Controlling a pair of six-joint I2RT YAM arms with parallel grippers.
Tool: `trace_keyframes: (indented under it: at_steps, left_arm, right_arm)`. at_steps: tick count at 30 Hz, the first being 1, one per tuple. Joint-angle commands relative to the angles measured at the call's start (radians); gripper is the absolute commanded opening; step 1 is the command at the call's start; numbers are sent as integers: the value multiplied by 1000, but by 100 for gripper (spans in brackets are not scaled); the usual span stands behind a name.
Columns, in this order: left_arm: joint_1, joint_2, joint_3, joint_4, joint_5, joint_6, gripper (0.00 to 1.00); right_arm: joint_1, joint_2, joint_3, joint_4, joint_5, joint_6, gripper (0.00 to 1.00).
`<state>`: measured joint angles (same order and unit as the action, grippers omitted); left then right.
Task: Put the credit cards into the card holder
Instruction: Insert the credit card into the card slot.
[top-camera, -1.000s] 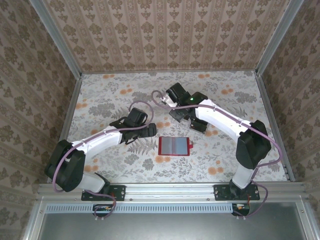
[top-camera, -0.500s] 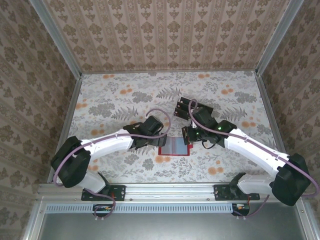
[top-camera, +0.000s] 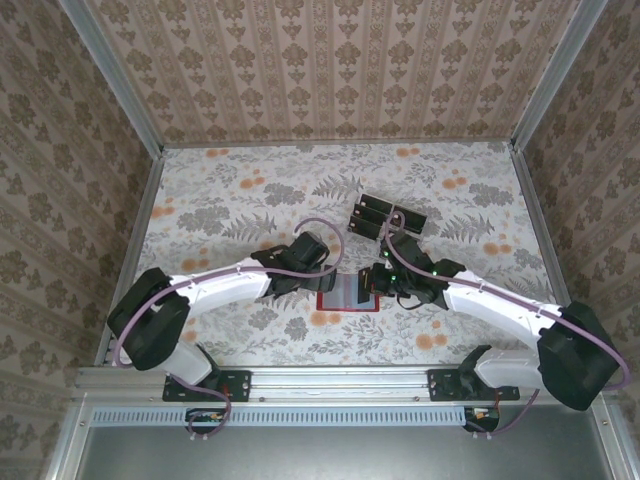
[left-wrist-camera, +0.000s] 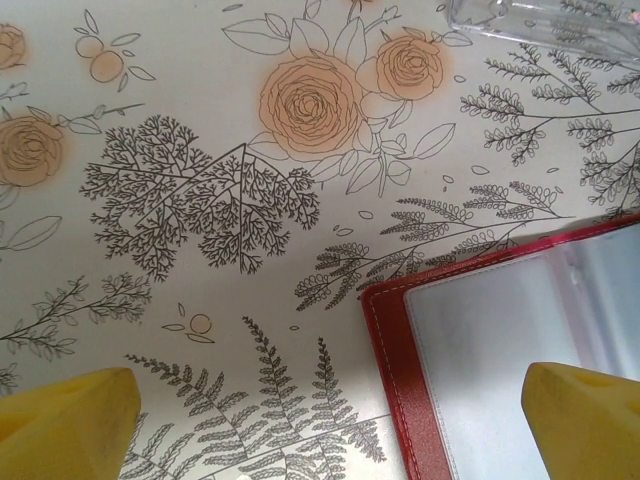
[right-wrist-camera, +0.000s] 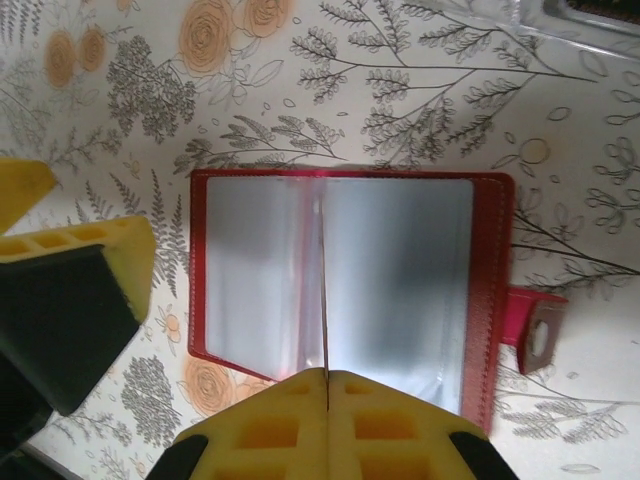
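Card holder flat | right gripper closed at fold | left gripper straddles edge

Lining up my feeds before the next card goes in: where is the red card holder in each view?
Top external: card holder open at mid-table.
Left wrist: its corner at lower right.
Right wrist: open flat, centre frame.
Shared landmark: clear rack, beyond the holder, top right in both wrist views.

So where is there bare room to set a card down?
Free: the far-left corner of the table, beyond the left arm, and the right side between the credit cards and the wall. Crowded: the centre, where the left gripper and right gripper hang over the open card holder.
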<state>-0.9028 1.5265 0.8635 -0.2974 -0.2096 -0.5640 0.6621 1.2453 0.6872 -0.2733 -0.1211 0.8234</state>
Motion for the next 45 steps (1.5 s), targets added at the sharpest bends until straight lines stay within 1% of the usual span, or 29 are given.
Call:
trace_keyframes:
  at_steps: [1, 10, 20, 31, 40, 44, 45]
  left_arm:
    - [-3, 26, -7, 21, 6, 2, 100]
    - [-15, 52, -9, 11, -6, 15, 100]
    - [-54, 53, -16, 23, -20, 19, 100]
    - [-77, 80, -36, 20, -26, 20, 100]
    - [-78, 124, -31, -106, -104, -40, 100]
    - [-78, 110, -56, -118, -104, -73, 100]
    - [-78, 106, -65, -118, -101, -81, 100]
  right_arm:
    - [9, 20, -15, 102, -41, 55, 0]
    - [16, 90, -21, 171, -78, 65, 0]
    - [16, 115, -76, 181, -62, 51, 0]
    - [14, 137, -90, 185, -46, 41, 0]
    - [4, 140, -101, 177, -38, 28, 0]
    - [-5, 140, -101, 167, -34, 16, 0]
    - [-8, 164, -101, 164, -34, 12, 0]
